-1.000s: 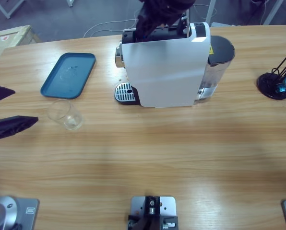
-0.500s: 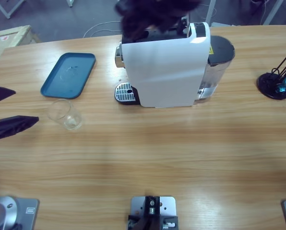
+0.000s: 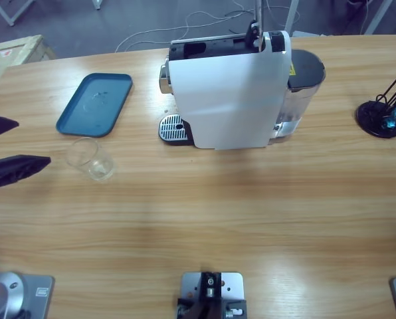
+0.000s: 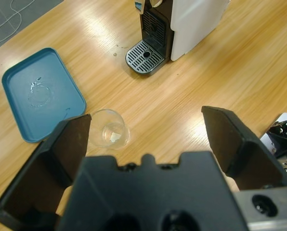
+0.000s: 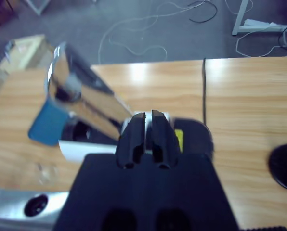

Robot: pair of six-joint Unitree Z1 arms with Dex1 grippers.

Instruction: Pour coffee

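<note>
The white coffee machine point(image 3: 228, 100) stands at the table's back middle, its drip grate point(image 3: 172, 127) facing left. A clear glass tumbler point(image 3: 90, 158) stands on the wood left of the grate, beside the tray. No coffee shows; the tumbler point(image 4: 110, 134) has only a pale glint at its bottom. My left gripper point(image 3: 2, 147) hangs open at the left edge, its jaws wide apart and the tumbler ahead of them. My right gripper point(image 5: 144, 139) is shut on nothing, high above the machine point(image 5: 134, 139), near its raised silver lever point(image 5: 81, 98). The high view does not show it.
A blue tray point(image 3: 95, 103) with a water ring lies left of the machine. A black lamp base point(image 3: 381, 118) sits at the far right. Bare wood runs across the table's front half. Cables lie on the floor behind the table.
The dark arm over the machine's top has pulled up and out of the high view. The left gripper has barely moved.
</note>
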